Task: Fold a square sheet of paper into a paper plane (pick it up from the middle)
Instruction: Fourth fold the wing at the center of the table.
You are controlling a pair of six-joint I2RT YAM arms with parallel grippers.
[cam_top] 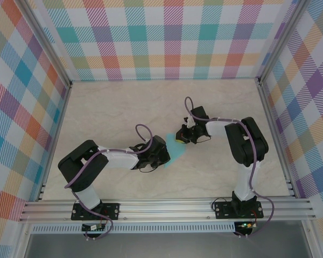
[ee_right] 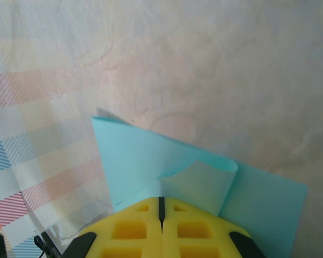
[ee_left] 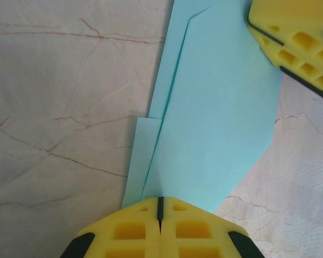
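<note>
Where both jaws pinch it, folded teal paper, ends hidden

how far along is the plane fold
Done: the paper already has folds, with stepped layered edges and an angled end. In hand: the left gripper and right gripper are each shut on an opposite end of it. Left: a flap by the right gripper curls uncreased, and the shape is broad, not yet a slim dart, so more folds are likely needed.
</note>
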